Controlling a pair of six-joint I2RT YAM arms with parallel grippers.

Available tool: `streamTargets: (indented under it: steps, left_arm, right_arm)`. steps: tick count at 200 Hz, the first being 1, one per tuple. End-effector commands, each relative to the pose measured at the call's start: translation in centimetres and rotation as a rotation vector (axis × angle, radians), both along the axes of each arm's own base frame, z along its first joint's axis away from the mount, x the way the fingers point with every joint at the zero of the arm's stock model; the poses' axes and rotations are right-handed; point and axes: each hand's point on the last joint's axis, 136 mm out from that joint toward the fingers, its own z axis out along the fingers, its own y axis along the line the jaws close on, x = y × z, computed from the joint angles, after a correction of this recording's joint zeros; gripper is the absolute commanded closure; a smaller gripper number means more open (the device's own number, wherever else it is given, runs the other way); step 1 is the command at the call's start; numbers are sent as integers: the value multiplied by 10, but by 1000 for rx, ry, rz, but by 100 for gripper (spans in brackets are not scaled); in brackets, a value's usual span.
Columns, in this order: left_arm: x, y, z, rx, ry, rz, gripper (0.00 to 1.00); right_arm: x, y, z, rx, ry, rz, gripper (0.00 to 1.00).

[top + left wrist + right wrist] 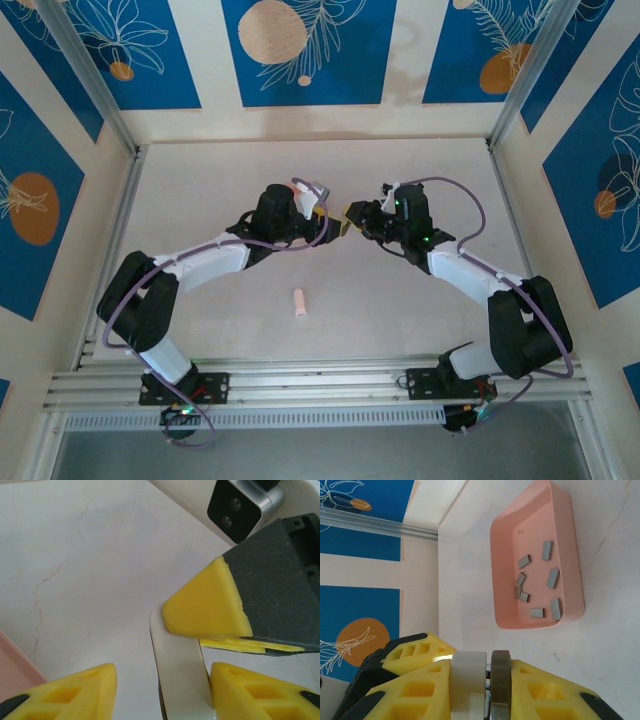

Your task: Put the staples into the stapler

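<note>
My right gripper [480,680] is shut on the stapler [470,675], seen end-on as a cream-white half and a grey-brown half with metal between them. In the left wrist view the stapler's white oblong body [180,670] lies between the fingers of my open left gripper [162,680]. It sits against the right finger, with a wide gap to the left one. The right gripper's yellow fingertips [205,605] pinch its far end. Both grippers meet at mid-table, left [325,215] and right [348,220]. Several small grey staples [552,577] lie loose in the pink tray [510,535].
A small pink oblong piece [300,302] lies on the white table in front of the two grippers. The tray's edge [10,672] shows at the lower left of the left wrist view. Walls and aluminium rails [300,385] enclose the table.
</note>
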Motion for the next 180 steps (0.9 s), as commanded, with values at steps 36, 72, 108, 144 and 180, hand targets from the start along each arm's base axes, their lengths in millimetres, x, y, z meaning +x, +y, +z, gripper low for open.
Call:
streamTargets:
  steps: [36,72,108,144,180]
  left_arm:
    - [-9,-17,-6,-71,40,-71,48]
    - [-10,-21,-5,-93,52,-82,53]
    - [-10,-21,-5,-85,49,-82,72]
    - [-11,-19,-1,-77,28,-88,81]
    - [-13,-16,5,-111,-31,-104,88]
  right_arm:
    - [2,1,33,14,-79,-4,74]
    - [3,1,37,12,-92,-2,74]
    - [4,2,45,16,-115,3,74]
    - [2,2,53,5,-162,21,71]
    - [-4,-7,69,-69,-301,40,50]
